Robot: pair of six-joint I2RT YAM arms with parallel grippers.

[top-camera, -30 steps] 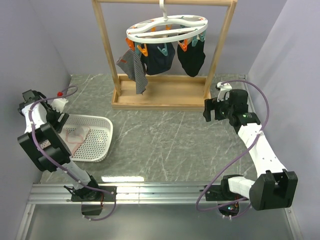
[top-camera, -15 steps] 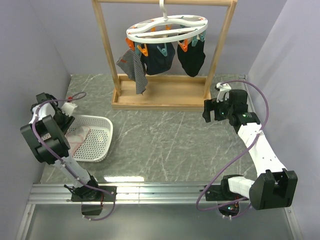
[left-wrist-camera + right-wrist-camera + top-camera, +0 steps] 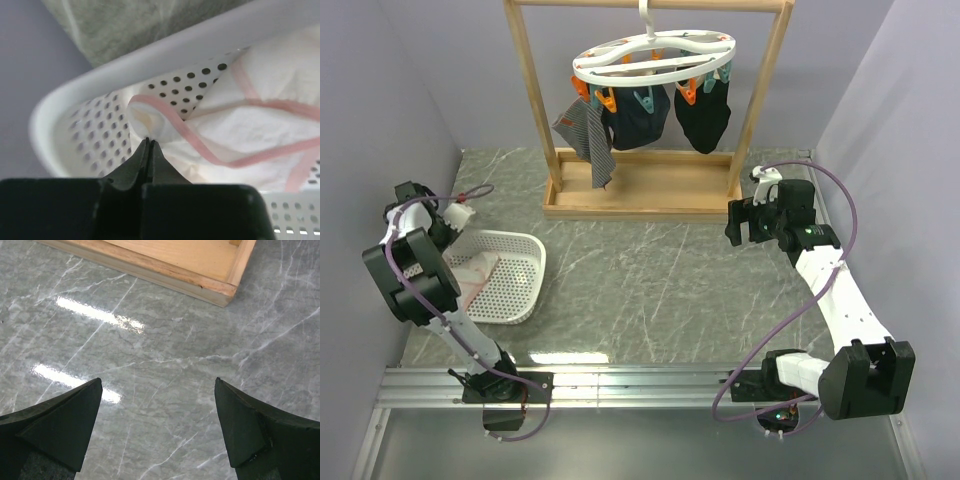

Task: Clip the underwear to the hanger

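The rack [image 3: 650, 195] stands at the back of the table [image 3: 650, 290], and the hanger [image 3: 653, 57] hangs by its hook from the rack's top bar. Under the hanger's ring, inside the rack's frame, orange clips [image 3: 605, 100] and teal clips [image 3: 646, 100] hold a striped cloth [image 3: 585, 135] on the rack's left side and two dark garments [image 3: 638, 120] towards its middle and right.

The basket [image 3: 520, 270] lies on the table in front of the rack and well off to its left, apart from the rack's base. The underwear [image 3: 260, 125] lies crumpled inside it, white with pink trim, none of it on the hanger.

The left gripper [image 3: 148, 142] reaches into the end of the basket farthest from the rack. Its fingers are pressed tight together, and their tips meet a rolled fold at the underwear's pink-edged rim, close to the perforated wall. The wrist view does not show whether any cloth is caught between the tips.

The right gripper [image 3: 157, 385] hangs over bare table just in front of the rack's right front corner, clear of the base. Its jaws stand wide apart with nothing between them, and the corner of the rack's base shows beyond the fingertips in the right wrist view
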